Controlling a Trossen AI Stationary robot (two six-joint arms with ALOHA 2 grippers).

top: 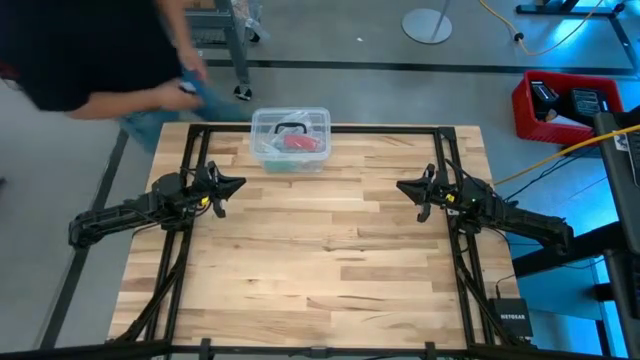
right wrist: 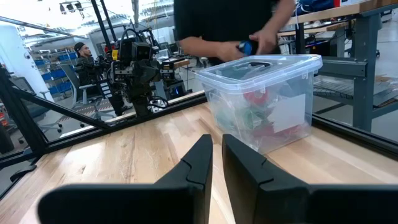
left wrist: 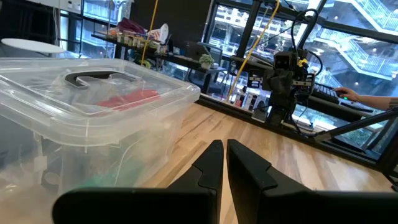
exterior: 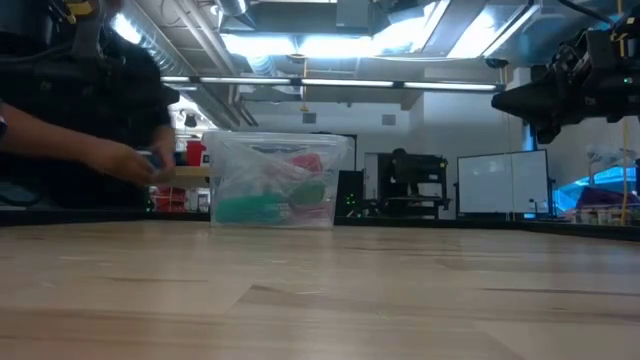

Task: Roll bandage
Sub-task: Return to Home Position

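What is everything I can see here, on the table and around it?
Table: one, pale wood, middle of the scene.
Box: one, clear plastic with a black handle, lid on, at the table's far edge.
Bandage: one, red, inside the box.
Green item: one, low inside the box; cannot tell what it is.
Crate: one, red, on the floor past the far right corner.
Person: one, dark top, at the far left corner, holding something blue.
Left pincer: one, dark, shut, over the table's left side.
Right pincer: one, dark, slightly open, over the right side.
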